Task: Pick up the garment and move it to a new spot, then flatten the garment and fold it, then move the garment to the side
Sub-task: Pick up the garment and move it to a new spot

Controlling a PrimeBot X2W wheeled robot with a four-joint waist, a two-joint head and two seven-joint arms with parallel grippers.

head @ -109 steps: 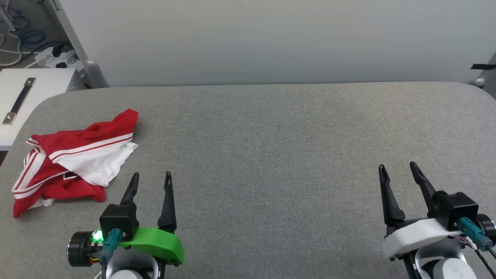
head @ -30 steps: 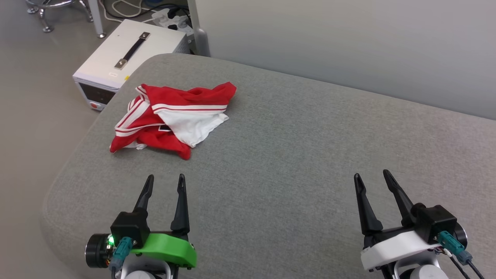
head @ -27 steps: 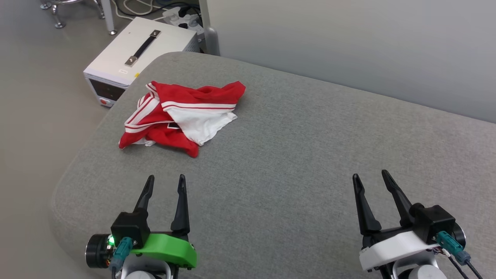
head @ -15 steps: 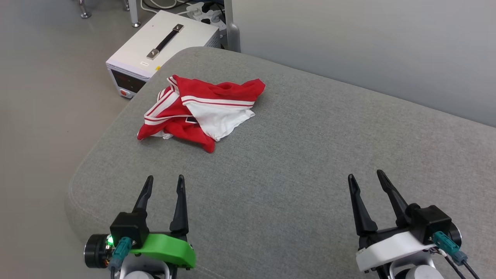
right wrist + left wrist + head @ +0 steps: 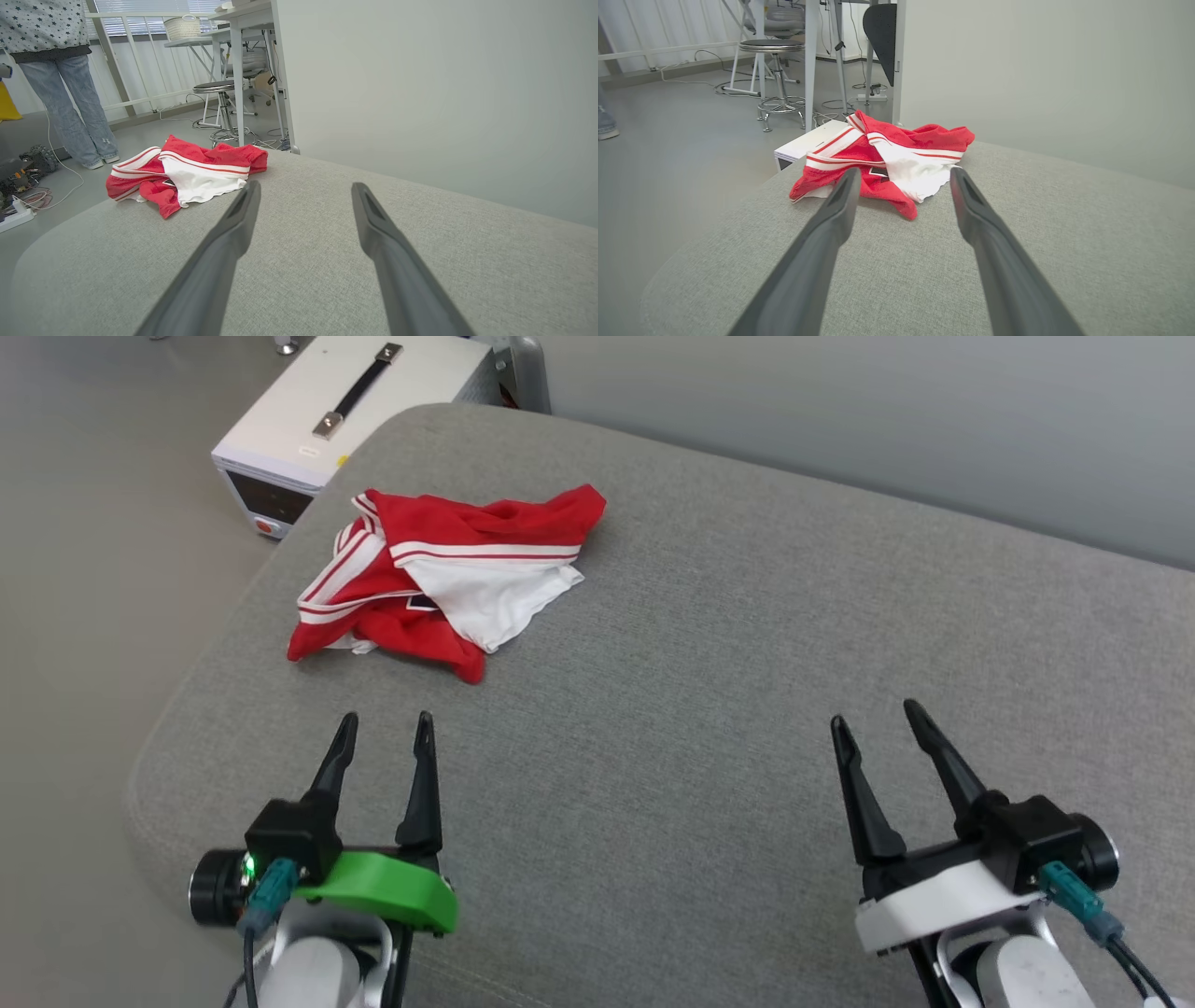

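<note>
Right, beside the far left corner of the table (image 5: 747, 616) sits a white box (image 5: 411, 373) with a dark carry handle. In the left wrist view a round stool (image 5: 777, 46) stands beyond it. In the right wrist view a person (image 5: 60, 79) in jeans stands on the floor near loose cables (image 5: 23, 196). A pale wall panel (image 5: 840, 420) runs along the table's far edge. The garment (image 5: 439, 579) lies crumpled on the grey table near that left corner, red with a white sleeve and striped trim uppermost. Only bare grey cloth separates it from my left end effector (image 5: 386, 719), which hovers near the front edge. Its fingers are spread wide, pointed toward the garment, gripping nothing and touching nothing. My right end effector (image 5: 874, 714) hangs well apart on the right, equally spread, with nothing in it.
</note>
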